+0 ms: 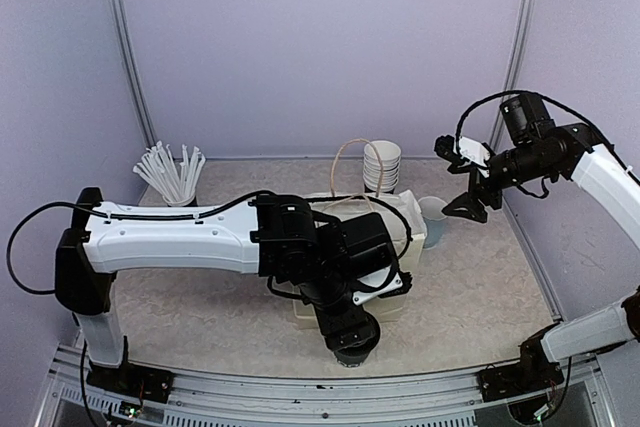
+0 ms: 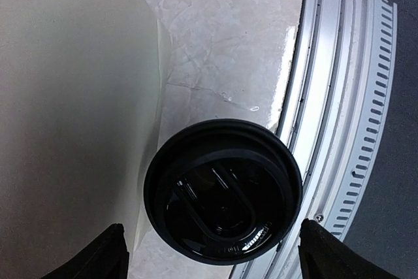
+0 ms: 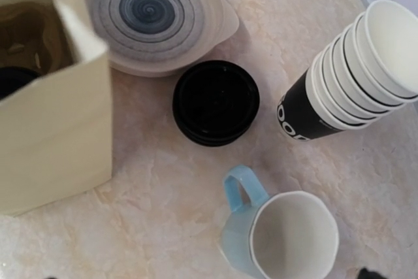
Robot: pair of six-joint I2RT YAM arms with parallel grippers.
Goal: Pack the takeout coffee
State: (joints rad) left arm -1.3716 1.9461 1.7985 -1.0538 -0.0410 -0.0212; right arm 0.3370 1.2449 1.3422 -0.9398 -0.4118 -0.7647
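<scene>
While the left claw [image 2: 219,256] hangs with its jaws wide, the takeout coffee [image 2: 222,191] stands upright right beneath it, between the two fingertips [image 2: 98,256] and clear of both. A cream bag [image 2: 72,96] sits just beside the cup on one side and the table's metal rail [image 2: 339,96] on the other. The right claw [image 1: 466,209], also spread wide, hovers above a blue mug [image 3: 281,240].

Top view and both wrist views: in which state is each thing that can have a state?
coffee cup: upright, lid on, not yet packed
bag: upright, open at the top
mug: upright, empty
cup stack: nested, top cup empty
left gripper: open, above the coffee cup, holding nothing
right gripper: open, in the air, holding nothing
</scene>
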